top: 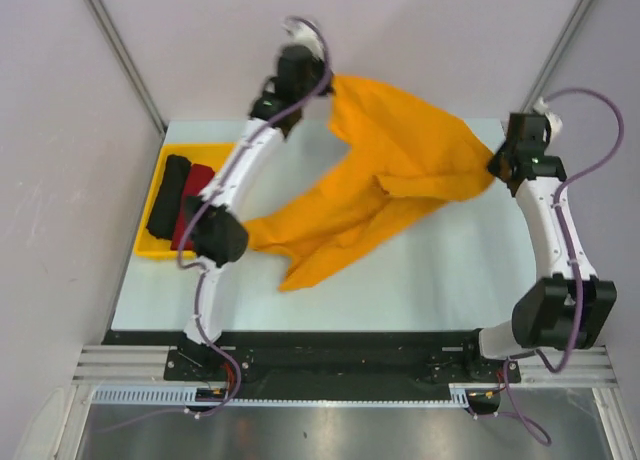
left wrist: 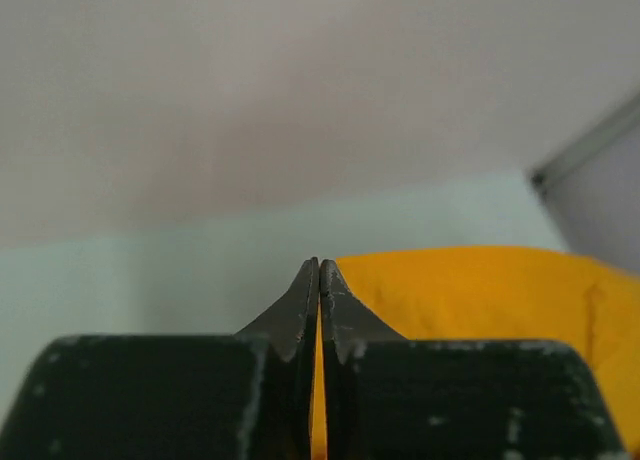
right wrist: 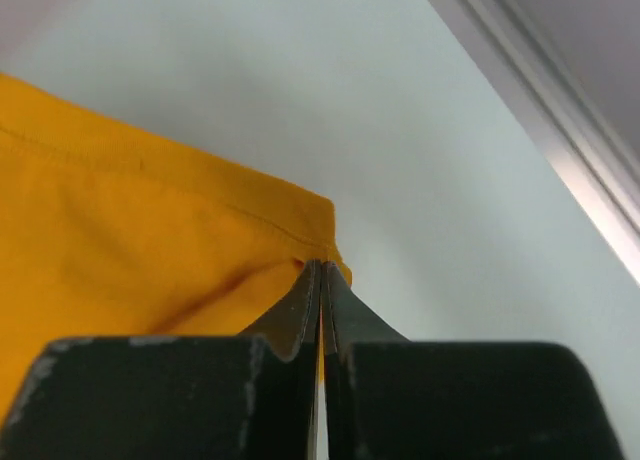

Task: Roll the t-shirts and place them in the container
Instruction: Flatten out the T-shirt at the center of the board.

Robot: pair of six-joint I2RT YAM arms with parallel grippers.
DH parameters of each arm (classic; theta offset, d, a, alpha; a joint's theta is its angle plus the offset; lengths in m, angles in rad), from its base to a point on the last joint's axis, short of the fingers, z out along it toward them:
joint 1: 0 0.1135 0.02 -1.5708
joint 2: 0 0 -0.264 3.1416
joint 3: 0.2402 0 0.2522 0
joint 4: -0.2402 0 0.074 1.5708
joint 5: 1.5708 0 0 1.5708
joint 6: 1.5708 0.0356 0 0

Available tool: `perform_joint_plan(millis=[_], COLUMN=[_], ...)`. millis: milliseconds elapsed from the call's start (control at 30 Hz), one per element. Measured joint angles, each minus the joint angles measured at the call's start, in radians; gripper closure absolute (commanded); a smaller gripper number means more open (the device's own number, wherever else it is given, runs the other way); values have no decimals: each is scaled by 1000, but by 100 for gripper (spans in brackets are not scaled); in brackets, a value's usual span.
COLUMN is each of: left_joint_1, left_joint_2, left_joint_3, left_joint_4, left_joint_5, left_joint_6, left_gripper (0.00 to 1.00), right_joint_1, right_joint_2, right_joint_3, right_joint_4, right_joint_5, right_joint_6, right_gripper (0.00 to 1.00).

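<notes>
The mustard orange-yellow t-shirt [top: 385, 175] hangs stretched between my two grippers, its lower part trailing on the table toward the front left. My left gripper [top: 322, 80] is shut on one top corner at the back centre; cloth shows between its fingertips [left wrist: 320, 270] in the left wrist view, with the shirt [left wrist: 480, 300] to its right. My right gripper [top: 497, 162] is shut on the other corner at the right; the hemmed shirt edge [right wrist: 150, 240] meets its tips [right wrist: 321, 270]. A black rolled shirt [top: 168, 194] and a dark red rolled shirt [top: 192, 205] lie in the tray.
A bright yellow plastic tray [top: 172, 152] sits at the table's left edge, partly behind the left arm. The pale table [top: 450, 270] is bounded by walls at the back and sides, with a metal rail [right wrist: 560, 110] along the right.
</notes>
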Motion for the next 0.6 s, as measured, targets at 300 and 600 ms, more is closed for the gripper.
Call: perform_joint_plan(millis=[300, 600], left_joint_1=[-132, -156], left_joint_2=[354, -415], left_joint_3=[-223, -930], left_joint_4=[-120, -86], left_joint_5=[214, -26], left_joint_6=[-128, -215], left_gripper=[23, 35], right_joint_1=[-204, -154], right_joint_2=[140, 61], right_joint_3=[-310, -310], right_joint_4=[-16, -8], right_joint_5=[-251, -203], right_joint_6=[88, 103], right_gripper=[73, 43])
